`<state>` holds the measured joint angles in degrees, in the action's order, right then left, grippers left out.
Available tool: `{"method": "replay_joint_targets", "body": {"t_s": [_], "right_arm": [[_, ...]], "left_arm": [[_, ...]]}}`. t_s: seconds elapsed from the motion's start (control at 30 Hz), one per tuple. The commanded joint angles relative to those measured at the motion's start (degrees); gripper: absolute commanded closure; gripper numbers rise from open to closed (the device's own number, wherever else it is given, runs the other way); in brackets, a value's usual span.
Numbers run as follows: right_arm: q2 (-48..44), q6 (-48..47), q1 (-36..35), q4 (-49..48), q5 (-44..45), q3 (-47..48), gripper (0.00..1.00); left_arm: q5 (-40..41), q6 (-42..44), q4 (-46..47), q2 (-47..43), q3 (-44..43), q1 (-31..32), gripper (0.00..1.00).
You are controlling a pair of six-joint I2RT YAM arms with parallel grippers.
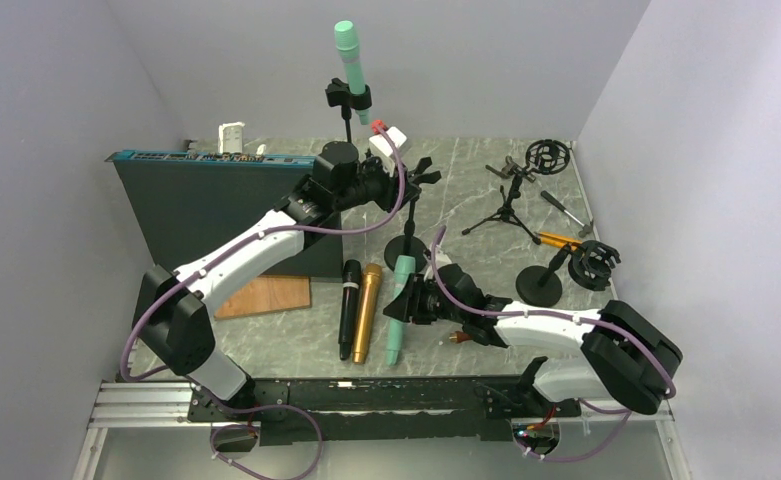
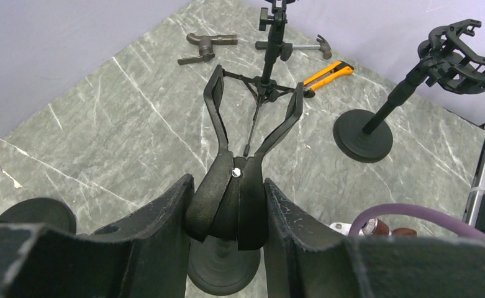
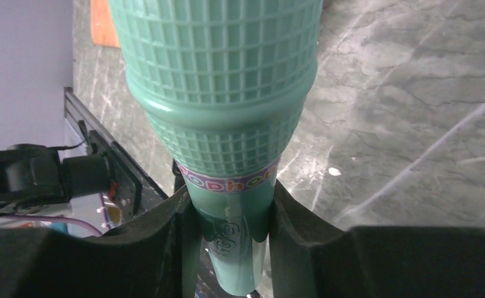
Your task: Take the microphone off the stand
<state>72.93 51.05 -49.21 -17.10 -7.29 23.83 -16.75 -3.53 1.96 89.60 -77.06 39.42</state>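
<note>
Top external view: the right end effector [image 1: 406, 300] grips a mint-green plastic microphone with a gridded head [image 1: 395, 338], low over the grey marbled table [image 1: 456, 170] and near the base of the black round-based stand [image 1: 406, 250]. Its fingers cover the microphone's middle, and I cannot tell whether the tail touches the table. Left wrist view: the left end effector [image 2: 227, 208] is pinched narrow on the stand's black forked clip [image 2: 218, 118], prongs spread; the pole is mostly hidden behind it. Right wrist view crops the microphone's head but not its tail, and its band lettering is only partly readable
</note>
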Motion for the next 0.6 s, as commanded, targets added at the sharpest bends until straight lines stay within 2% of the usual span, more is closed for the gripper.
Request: {"method": "replay_joint_targets", "body": {"t_s": [0.0,0.13,0.27,0.37,0.4,0.47,0.57], "right_arm": [[0.0,1.5,-0.1,-7.6,0.5,0.8,0.55],[1.6,-1.0,-0.1,-5.6,0.4,2.1,0.25],[1.2,-0.9,0.0,-5.6,0.5,1.5,0.09],[0.0,-2.0,0.1,-3.3,1.6,1.8,0.04],[-0.9,-2.3,0.0,-2.5,1.9,1.7,0.02],[-2.6,-2.7,0.2,-1.4,2.1,1.4,0.00],[-6.9,-3.7,0.8,1.3,2.3,1.0,0.00]], "left_arm": [[-0.9,2.3,-1.1,-0.5,-1.6,0.1,1.00],[-5.9,2.8,-2.6,0.2,-2.5,0.1,1.00],[-5.6,2.8,-9.0,1.8,-5.9,0.1,0.99],[-5.7,5.0,-13.0,3.0,-8.1,0.1,0.87],[-6.3,4.8,-13.3,3.0,-8.4,0.2,0.72],[-7.2,4.5,-13.1,2.8,-8.1,0.2,0.55],[-7.1,4.0,-12.6,1.6,-7.6,0.2,0.47]]}}
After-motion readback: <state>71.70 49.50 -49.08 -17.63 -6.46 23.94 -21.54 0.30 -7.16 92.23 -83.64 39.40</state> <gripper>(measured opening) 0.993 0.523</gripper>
